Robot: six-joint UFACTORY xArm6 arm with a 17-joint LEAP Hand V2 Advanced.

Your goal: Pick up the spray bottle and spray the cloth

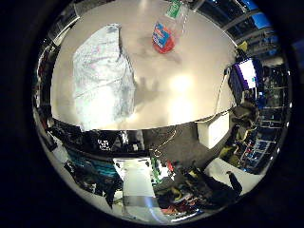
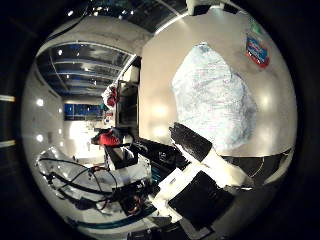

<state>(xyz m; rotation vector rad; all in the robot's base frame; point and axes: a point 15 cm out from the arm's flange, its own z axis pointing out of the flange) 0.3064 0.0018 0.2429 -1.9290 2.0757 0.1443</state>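
A spray bottle (image 1: 163,36) with a red and blue label and a pale trigger head stands on the beige table (image 1: 180,85), it seems upright. A crumpled white-grey cloth (image 1: 103,76) lies on the same table, a short way from the bottle. The right thumb side palm view shows the cloth (image 2: 215,95) larger, with the bottle (image 2: 257,48) beyond it. My hand (image 2: 200,165) is high above the table's near edge, away from both. Its black and white fingers (image 2: 190,140) are relaxed and hold nothing.
A lit monitor (image 1: 247,71) stands off one side of the table. Boxes and clutter (image 1: 180,185) lie on the floor beside the table's edge. A red object (image 2: 108,138) and equipment stand in the room beyond the table.
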